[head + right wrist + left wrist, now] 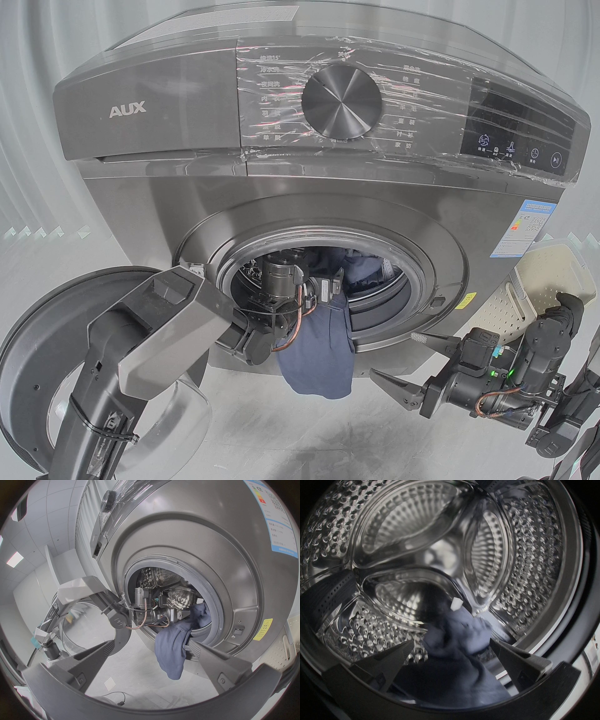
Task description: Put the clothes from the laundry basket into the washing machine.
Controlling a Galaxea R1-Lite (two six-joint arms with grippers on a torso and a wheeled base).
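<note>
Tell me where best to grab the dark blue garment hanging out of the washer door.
Probably grip the dark blue cloth garment on its loose hanging half, just below the door rim of the grey metal washing machine, coming from the front, outside the drum. That half drapes free over the rim, and the open right claw is near it.

Right gripper: jaws wide apart, hanging clear of the washing machine front. Left gripper sits in the drum mouth. Navy garment is half in, draped out over the port rim at 6 o'clock. Door stands open at 9 o'clock of the port, white laundry basket at 3 o'clock.
</note>
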